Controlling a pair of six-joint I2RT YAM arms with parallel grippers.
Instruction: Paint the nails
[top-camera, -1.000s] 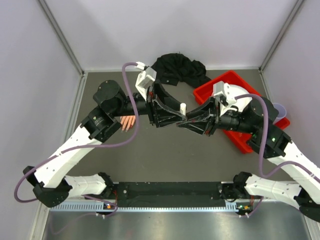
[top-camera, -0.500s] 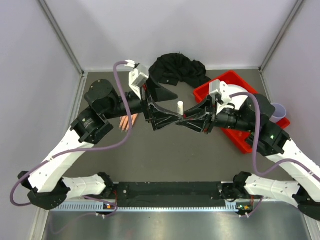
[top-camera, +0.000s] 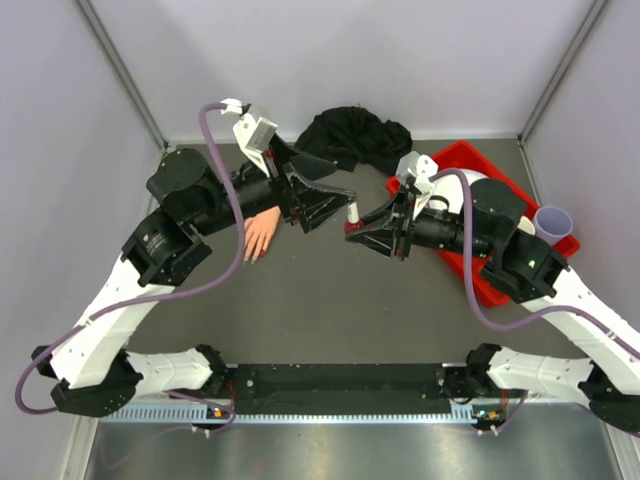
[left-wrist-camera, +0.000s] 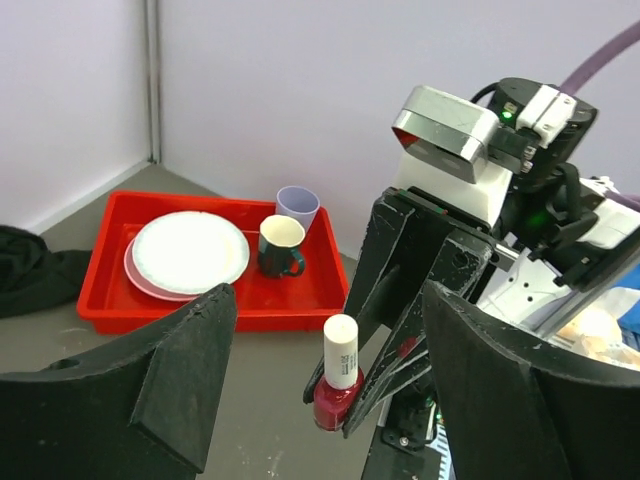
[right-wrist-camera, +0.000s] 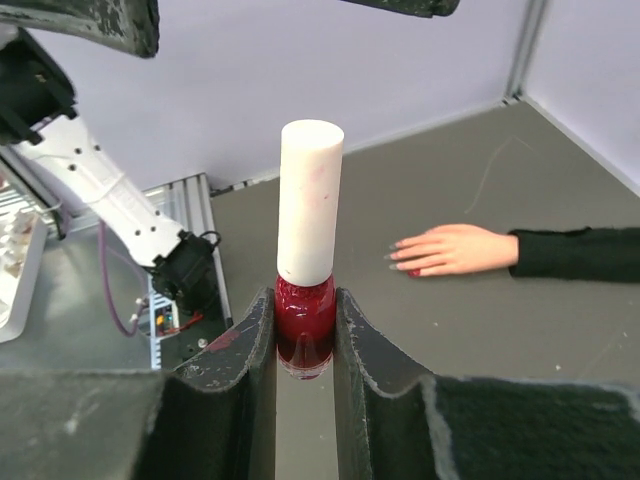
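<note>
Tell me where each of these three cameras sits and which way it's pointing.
Top view: above and behind the robot, looking down on the table; left arm and right arm show, bases nearest.
Left wrist: rides the left arm, faces the red tray and the right arm; its own open left gripper frames the shot.
Right wrist: rides the right arm, faces the mannequin hand; its right gripper clamps the polish bottle.
Shared: both wrist views show the bottle.
</note>
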